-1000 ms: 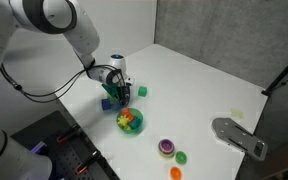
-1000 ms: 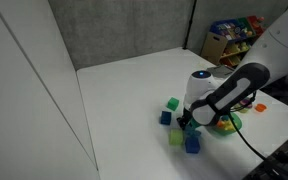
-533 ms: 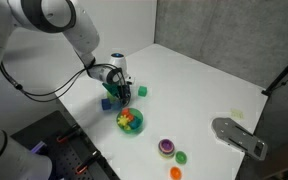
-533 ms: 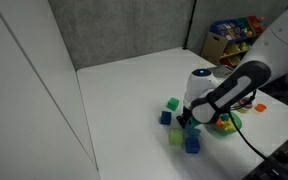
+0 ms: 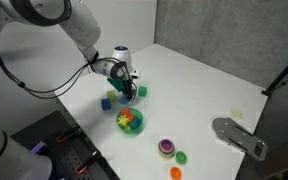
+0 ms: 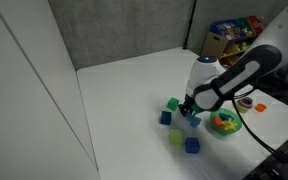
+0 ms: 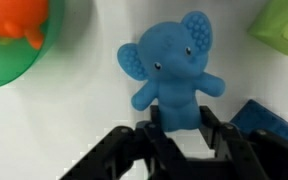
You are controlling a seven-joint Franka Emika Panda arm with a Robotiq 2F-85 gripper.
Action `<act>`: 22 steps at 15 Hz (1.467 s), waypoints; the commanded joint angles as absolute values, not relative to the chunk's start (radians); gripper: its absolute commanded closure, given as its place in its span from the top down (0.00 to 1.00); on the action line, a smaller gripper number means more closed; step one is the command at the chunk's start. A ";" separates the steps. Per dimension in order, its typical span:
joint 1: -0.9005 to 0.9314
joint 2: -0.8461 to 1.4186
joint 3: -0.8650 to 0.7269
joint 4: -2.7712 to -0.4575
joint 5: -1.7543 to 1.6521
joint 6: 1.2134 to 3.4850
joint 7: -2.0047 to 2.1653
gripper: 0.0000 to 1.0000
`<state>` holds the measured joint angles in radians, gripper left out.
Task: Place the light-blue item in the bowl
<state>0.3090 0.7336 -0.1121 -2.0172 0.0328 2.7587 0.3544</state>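
**Remote desk:** Light-blue item [image 7: 172, 80], where do you have it?

**Me:** I see it dead centre in the wrist view. It is a small blue elephant toy with its ears spread, facing my camera. The gripper [image 7: 180, 128] is clamped on its lower body, with a dark finger [image 7: 216, 132] pressed against each side.

**Remote desk:** Is it clear of the table [image 5: 204, 85]?

**Me:** Yes. The white surface is behind it, and there is a gap between them.

**Remote desk:** And the bowl?

**Me:** The green bowl [image 7: 4, 68] sits at the upper left of the wrist view, apart from the elephant, with an orange toy [image 7: 16, 18] inside it. In both exterior views the bowl is near the gripper and heaped with coloured pieces.

**Remote desk:** Anything else close by?

**Me:** In the wrist view a green block [image 7: 284, 25] is at the upper right. A darker blue block [image 7: 269, 118] is at the lower right, just beside one finger. In an exterior view I see more small blocks scattered near the gripper, and a purple dish [image 5: 166, 147] well apart, toward the table's near edge.
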 commanded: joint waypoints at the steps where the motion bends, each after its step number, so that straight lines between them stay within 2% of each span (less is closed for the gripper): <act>1: 0.272 0.654 -0.139 -2.047 -0.012 2.705 0.316 0.18; 12: 0.163 0.535 -0.188 -2.179 -0.114 2.714 0.270 0.18; 22: 0.175 0.521 -0.202 -2.271 -0.145 2.762 0.258 0.18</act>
<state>0.1793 0.5687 -0.1961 -2.2225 -0.1137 2.7455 0.2749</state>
